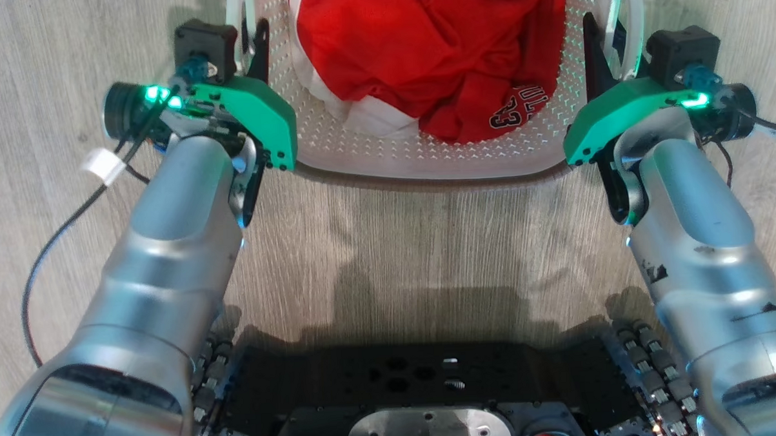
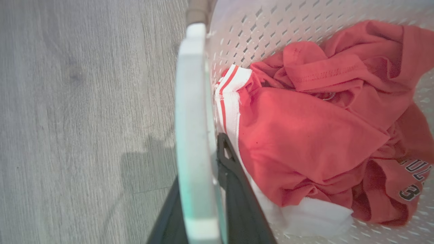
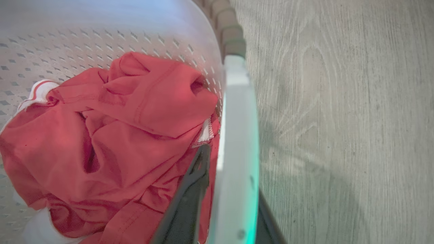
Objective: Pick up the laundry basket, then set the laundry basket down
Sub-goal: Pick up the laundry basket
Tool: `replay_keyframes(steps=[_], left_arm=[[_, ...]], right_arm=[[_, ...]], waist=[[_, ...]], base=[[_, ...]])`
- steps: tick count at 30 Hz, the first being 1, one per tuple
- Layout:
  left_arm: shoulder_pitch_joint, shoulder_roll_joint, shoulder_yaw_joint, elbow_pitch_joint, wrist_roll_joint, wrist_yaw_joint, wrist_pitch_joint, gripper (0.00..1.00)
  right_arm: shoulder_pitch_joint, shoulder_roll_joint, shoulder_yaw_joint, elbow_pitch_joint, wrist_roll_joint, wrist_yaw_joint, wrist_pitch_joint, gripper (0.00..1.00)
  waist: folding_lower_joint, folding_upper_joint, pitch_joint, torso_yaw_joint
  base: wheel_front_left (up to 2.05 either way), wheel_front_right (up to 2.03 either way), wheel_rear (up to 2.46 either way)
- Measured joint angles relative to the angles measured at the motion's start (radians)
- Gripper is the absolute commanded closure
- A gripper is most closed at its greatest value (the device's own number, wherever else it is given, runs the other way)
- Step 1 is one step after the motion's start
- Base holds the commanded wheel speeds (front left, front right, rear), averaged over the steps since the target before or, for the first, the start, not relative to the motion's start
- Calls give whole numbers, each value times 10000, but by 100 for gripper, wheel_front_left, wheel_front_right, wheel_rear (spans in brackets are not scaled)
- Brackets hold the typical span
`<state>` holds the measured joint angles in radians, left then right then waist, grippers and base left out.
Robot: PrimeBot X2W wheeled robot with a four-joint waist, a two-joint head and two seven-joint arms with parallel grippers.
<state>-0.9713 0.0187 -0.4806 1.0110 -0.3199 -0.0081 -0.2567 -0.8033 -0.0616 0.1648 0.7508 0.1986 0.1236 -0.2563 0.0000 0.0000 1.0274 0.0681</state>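
The white perforated laundry basket (image 1: 386, 160) with a brown rim lies on or just over the wood floor, straight ahead. A red jersey (image 1: 434, 55) with white trim is heaped inside. My left gripper (image 1: 252, 39) is shut on the basket's left white handle (image 2: 193, 135), one dark finger on each side of it. On the other side, my right gripper (image 1: 604, 36) is shut on the right handle (image 3: 237, 135) the same way. From the wrists the jersey (image 2: 305, 135) (image 3: 118, 135) lies just inside each handle. I cannot tell whether the basket is off the floor.
Pale wood-look floor (image 1: 428, 255) surrounds the basket on all sides. My dark wheeled base (image 1: 419, 385) sits close below the basket's near rim. A black cable (image 1: 59, 236) hangs off my left forearm.
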Motion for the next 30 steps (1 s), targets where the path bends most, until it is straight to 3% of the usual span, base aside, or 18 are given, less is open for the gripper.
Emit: replay_keyframes(steps=[18, 30], left_arm=[[376, -19, -755, 104, -947, 188, 15, 100], [1398, -29, -1300, 483, -1691, 278, 17, 100]], right_arm=[[-299, 0, 284, 1093, 401, 0, -6, 100], [-90, 29, 1051, 2560, 968, 0, -6, 100]], waist=[[0, 0, -562, -32], [0, 0, -1858, -208]], base=[[0, 0, 0], [0, 0, 0]])
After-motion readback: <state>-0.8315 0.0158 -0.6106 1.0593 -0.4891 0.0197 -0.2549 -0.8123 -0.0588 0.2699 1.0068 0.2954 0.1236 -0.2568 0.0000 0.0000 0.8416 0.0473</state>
